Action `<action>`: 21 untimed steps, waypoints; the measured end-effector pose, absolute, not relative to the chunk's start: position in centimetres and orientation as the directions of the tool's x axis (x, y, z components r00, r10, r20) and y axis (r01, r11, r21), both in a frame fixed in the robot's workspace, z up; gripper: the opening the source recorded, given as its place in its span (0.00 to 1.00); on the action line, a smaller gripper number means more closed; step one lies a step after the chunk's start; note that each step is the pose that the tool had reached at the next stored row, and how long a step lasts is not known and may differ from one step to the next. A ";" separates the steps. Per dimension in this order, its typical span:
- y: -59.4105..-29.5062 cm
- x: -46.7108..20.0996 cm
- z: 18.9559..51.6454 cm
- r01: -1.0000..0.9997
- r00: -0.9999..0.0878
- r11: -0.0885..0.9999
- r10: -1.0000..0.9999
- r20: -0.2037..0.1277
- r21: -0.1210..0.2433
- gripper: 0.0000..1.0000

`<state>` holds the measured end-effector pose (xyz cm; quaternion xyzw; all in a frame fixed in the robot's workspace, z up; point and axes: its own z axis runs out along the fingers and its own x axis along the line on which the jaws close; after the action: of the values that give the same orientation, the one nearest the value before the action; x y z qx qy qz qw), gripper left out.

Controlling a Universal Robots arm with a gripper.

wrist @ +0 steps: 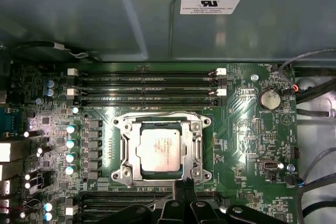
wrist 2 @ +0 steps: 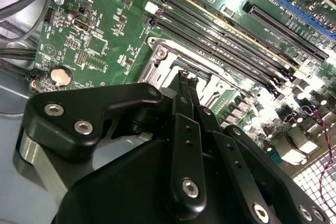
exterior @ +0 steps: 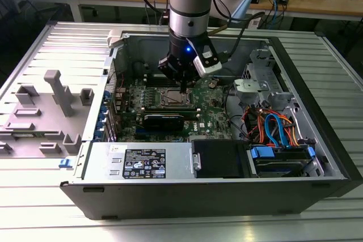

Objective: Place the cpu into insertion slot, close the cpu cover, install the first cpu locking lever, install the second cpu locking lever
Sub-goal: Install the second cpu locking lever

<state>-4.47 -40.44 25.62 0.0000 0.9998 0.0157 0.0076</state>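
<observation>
1. Tool (wrist: 182, 191): black fingers drawn narrow, tips close together and carrying nothing, poised at the edge of the insertion slot (wrist: 160, 149) in the first wrist view. In the second wrist view the tool (wrist 2: 186, 77) reaches down over the slot's silver rim.
2. Cpu (wrist: 159, 149): dull grey square, seated flat in the slot's centre, in the middle of the motherboard (wrist: 247, 129).
3. Cpu cover (wrist: 131, 150): silver frame lying down around the chip, its window showing the chip face. Judged closed.
4. Locking levers: one thin wire stands up off the frame; whether the other is latched cannot be told.
5. Setting: open computer case (exterior: 317, 140) on a ribbed metal bench (exterior: 34, 196); in the exterior view the slot (exterior: 174, 98) sits just under the arm.
6. Risk: the narrow tips stand close to the memory slots (wrist: 147, 82) and small board parts; a sideways slip could scrape them.
7. Risk: pressing on the frame off-centre could, by my judgement, tilt the chip against the socket contacts.
8. Risk: a thin lever could spring off the tips if caught only at its edge.
9. Writing: a white label (wrist: 209, 6) on the case wall and a black one on the power supply; their print is too small to make out.
</observation>
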 end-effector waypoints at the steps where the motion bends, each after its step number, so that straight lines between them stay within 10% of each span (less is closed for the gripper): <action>1: -40.4 -4.5 25.7 0.000 -1.000 1.000 0.000 -0.015 0.031 0.11; 21: -40.4 -4.5 26.1 -0.001 -1.000 1.000 -0.001 -0.015 0.031 0.11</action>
<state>-4.54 -40.42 26.08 -0.0004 0.9998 0.0157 0.0077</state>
